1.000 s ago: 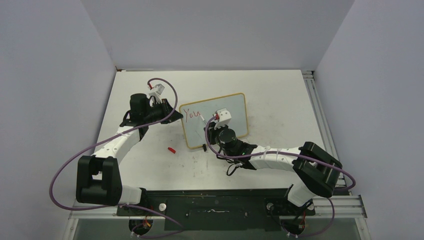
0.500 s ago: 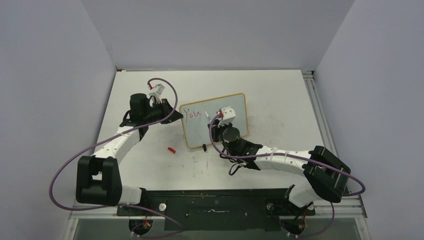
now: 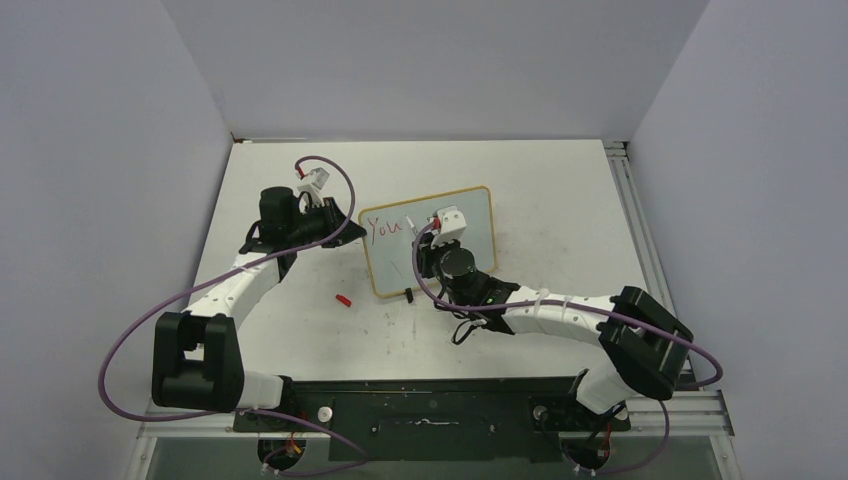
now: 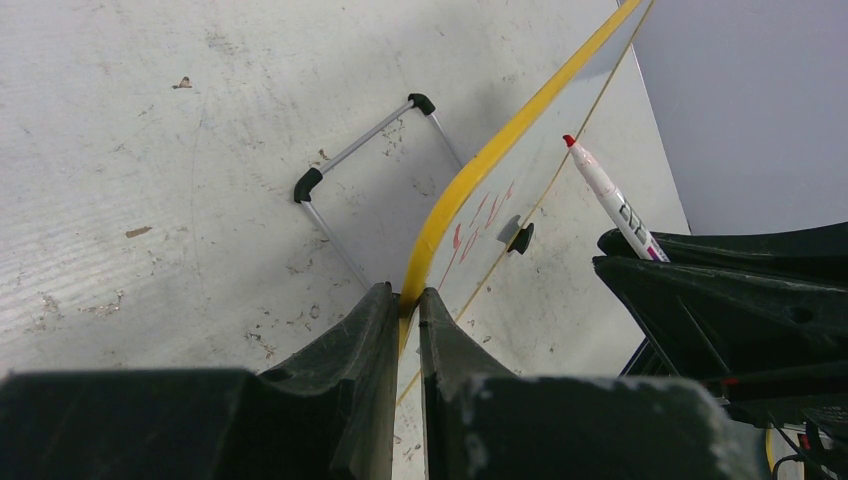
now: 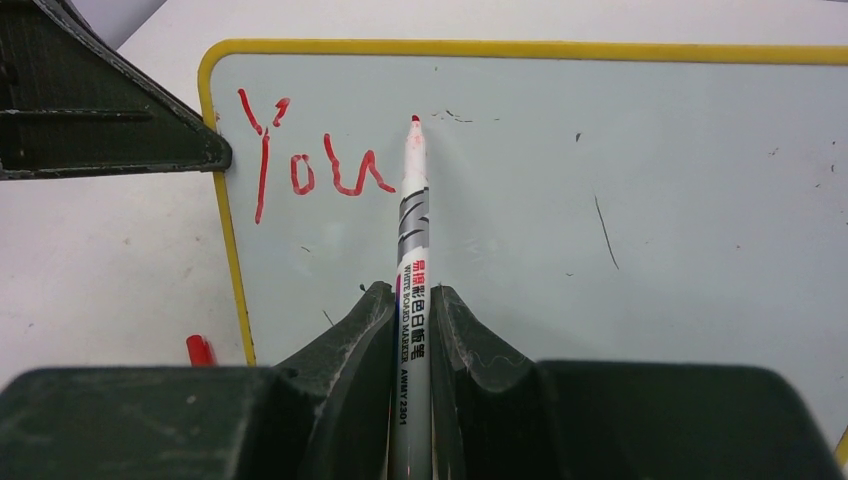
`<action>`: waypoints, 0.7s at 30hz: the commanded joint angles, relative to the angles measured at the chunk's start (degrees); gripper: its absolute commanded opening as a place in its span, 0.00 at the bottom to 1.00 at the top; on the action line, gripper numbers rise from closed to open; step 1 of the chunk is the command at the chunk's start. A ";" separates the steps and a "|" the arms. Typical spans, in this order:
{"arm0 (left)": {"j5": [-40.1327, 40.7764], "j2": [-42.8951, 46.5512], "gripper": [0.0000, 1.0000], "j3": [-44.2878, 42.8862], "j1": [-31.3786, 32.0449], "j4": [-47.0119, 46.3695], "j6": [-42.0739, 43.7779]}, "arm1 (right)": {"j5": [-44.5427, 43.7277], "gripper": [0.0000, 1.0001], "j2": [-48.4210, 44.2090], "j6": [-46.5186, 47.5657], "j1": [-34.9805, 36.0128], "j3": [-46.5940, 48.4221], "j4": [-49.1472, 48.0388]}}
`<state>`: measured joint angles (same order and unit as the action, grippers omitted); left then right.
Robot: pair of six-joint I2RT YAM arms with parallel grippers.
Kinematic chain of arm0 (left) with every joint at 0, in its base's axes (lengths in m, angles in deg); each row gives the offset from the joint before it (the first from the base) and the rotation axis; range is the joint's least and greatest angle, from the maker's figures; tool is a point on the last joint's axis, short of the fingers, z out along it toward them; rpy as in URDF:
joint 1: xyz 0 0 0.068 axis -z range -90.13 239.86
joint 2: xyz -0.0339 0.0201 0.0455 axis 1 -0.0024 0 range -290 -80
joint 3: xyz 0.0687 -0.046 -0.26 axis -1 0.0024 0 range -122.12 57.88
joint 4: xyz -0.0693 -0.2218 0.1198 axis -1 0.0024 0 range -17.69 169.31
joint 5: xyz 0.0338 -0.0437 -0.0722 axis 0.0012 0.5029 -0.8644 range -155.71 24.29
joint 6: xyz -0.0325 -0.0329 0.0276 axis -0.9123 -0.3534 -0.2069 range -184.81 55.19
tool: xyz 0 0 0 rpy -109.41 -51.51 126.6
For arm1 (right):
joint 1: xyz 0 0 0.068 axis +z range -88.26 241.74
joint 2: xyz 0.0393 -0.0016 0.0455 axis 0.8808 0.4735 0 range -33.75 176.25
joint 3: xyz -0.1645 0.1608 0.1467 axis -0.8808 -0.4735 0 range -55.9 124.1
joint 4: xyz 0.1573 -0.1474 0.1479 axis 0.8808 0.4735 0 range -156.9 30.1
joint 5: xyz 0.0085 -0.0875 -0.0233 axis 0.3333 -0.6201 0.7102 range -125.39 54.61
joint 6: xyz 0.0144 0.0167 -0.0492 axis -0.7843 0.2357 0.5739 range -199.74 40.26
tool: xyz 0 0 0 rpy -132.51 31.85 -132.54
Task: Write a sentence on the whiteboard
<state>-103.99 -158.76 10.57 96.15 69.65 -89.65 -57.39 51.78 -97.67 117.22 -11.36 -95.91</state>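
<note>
The whiteboard (image 3: 476, 232) stands tilted on the table, its yellowish frame (image 4: 500, 150) running up from my left gripper (image 4: 408, 298), which is shut on the board's left edge (image 3: 360, 222). The sentence (image 5: 310, 165) reads only "You" in red at the board's upper left (image 3: 383, 228). My right gripper (image 5: 410, 295) is shut on a white marker (image 5: 412, 230). Its red tip (image 5: 414, 120) sits just up and right of the "u", close to the board face (image 5: 650, 200). Whether the tip touches, I cannot tell. The marker (image 4: 605, 190) also shows in the left wrist view.
A red marker cap (image 3: 344, 299) lies on the table in front of the board's left corner, and shows again (image 5: 200, 349) in the right wrist view. The board's wire stand with black feet (image 4: 360, 150) rests behind it. Faint dark scuffs (image 5: 600, 232) mark the board face.
My right gripper has carried the marker a little up the board, away from the end of the "u". The left gripper and the board have not moved.
</note>
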 commanded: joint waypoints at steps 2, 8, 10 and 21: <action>-0.82 1.79 0.00 -1.72 -0.54 -1.97 -0.30 | 0.46 0.05 1.02 0.34 -0.55 2.75 -2.20; -0.87 1.79 0.00 -1.73 -0.57 -2.07 -0.30 | 0.72 0.05 1.65 0.12 -0.81 3.01 -1.97; -0.83 1.81 0.00 -1.73 -0.57 -2.01 -0.30 | 0.72 0.05 1.74 0.03 -0.82 3.08 -1.94; -0.89 1.82 0.00 -1.73 -0.55 -2.02 -0.38 | 0.11 0.05 2.33 -0.66 -0.86 3.47 -0.21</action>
<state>-104.04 -158.76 10.57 96.08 69.63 -89.67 -57.00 53.93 -97.83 116.79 -10.09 -95.50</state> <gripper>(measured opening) 0.094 0.152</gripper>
